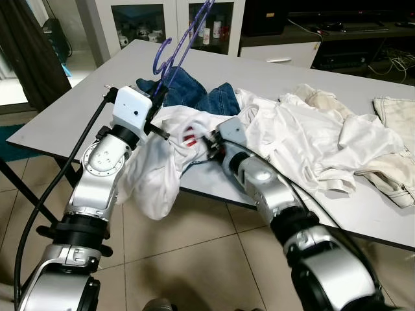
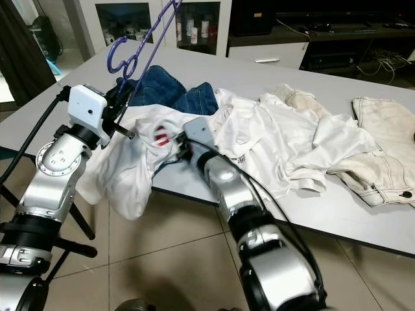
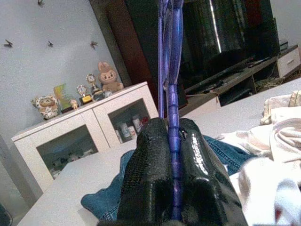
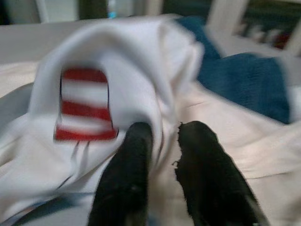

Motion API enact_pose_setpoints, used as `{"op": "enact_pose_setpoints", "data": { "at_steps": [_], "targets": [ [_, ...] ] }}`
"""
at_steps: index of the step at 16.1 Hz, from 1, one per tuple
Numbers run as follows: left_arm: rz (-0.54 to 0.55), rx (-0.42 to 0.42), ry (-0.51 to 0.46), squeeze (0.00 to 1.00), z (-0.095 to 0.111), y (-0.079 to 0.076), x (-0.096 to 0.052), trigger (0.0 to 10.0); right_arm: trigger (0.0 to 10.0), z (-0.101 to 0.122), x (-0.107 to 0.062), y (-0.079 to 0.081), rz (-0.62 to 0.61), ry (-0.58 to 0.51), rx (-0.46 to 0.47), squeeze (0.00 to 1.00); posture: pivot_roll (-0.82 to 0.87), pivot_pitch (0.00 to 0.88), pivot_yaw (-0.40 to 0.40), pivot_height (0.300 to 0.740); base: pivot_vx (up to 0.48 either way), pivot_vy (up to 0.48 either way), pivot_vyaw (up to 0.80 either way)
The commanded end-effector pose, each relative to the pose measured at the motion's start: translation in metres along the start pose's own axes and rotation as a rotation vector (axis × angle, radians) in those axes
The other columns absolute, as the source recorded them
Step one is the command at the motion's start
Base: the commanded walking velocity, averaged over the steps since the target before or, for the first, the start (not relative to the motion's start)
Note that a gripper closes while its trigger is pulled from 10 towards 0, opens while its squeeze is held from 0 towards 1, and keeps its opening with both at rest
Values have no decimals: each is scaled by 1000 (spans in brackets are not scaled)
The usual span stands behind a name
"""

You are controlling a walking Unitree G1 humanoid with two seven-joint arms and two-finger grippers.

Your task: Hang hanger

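Silver forearms fill the foreground, both reaching over the near edge of the tabletop (image 1: 272, 71). Left claw (image 3: 171, 186) is up at the corner, fingers (image 3: 148, 174) pressed tight on the purple hanger (image 1: 178, 45), which sticks up and away from the wrist with its hook curling above the jeans (image 1: 194, 97). From the left wrist you can see the plastic bar running straight up between the two black pads, a firm pinch with nothing loose.

Right claw (image 4: 162, 141) is down in the white shirt (image 1: 162, 155), the one with the red-striped print (image 4: 84, 106). Its fingers stand only a little apart with a fold of cloth between them; whether they truly grip it I cannot tell, since the picture is blurred. The shirt spills off the tabletop edge, and more white and cream clothes (image 1: 324, 139) lie heaped to the right.

So the step looks like getting hanger and shirt together. To do it well, I'd say the right claw should take the collar rather than a loose fold, lifting the neck opening clear of the pile. The left should keep its hold and tilt one hanger arm down into that opening. Risk: dragging the neighbouring clothes along or letting the shirt slide off the edge.
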State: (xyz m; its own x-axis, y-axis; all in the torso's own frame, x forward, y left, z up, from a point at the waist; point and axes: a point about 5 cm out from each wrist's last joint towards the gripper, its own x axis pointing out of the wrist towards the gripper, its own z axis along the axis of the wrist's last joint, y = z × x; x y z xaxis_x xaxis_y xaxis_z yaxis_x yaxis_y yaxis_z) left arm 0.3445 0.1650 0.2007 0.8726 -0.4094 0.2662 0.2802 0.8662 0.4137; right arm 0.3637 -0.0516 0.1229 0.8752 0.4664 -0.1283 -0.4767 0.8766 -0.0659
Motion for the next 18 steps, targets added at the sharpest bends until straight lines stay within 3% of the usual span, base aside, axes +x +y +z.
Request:
{"op": "enact_pose_setpoints", "data": {
  "at_steps": [1, 5, 7, 8, 10, 11, 12, 13, 16, 18],
  "targets": [
    [0, 10, -6, 0, 3, -1, 1, 10000, 0, 8, 1, -13, -74, -33, 6, 0, 175, 0, -38, 740, 0, 0, 0],
    [8, 11, -8, 0, 4, 1, 1, 10000, 0, 29, -9, -66, -345, -126, 26, 0, 172, 0, -38, 740, 0, 0, 0],
    [7, 10, -10, 0, 4, 0, 1, 10000, 0, 42, -16, -90, -449, -182, 30, 0, 170, 0, -37, 740, 0, 0, 0],
    [5, 10, -9, 0, 4, 0, 2, 10000, 0, 48, -18, -99, -446, -182, 32, 0, 170, 0, -37, 740, 0, 0, 0],
    [6, 10, -9, 0, 3, 0, 2, 10000, 549, 51, -13, -88, -334, -196, 15, 0, 170, 0, -37, 740, 0, 0, 0],
    [8, 10, -10, 0, 3, 0, 1, 10000, 6784, 46, -10, -75, -247, -191, 31, 0, 170, 0, -37, 740, 0, 0, 0],
    [10, 9, -11, 0, 3, 0, 1, 10000, 10000, 41, -9, -67, -201, -180, 52, 239, 170, 0, -37, 740, 0, 0, 0],
    [13, 5, -11, 0, 2, 1, 0, 10000, 10000, 31, -7, -56, -138, -158, 82, 1000, 170, 0, -37, 740, 0, 0, 0],
    [-35, 44, 38, 0, -7, -3, -7, 10000, 10000, 11, -7, -34, -18, -109, 151, 1000, 173, 0, -37, 740, 0, 0, 0],
    [-28, 110, 113, 0, -19, 9, -23, 10000, 10000, 4, -7, -28, 22, -88, 189, 1000, 182, 0, -39, 740, 0, 0, 0]
  ]
}}
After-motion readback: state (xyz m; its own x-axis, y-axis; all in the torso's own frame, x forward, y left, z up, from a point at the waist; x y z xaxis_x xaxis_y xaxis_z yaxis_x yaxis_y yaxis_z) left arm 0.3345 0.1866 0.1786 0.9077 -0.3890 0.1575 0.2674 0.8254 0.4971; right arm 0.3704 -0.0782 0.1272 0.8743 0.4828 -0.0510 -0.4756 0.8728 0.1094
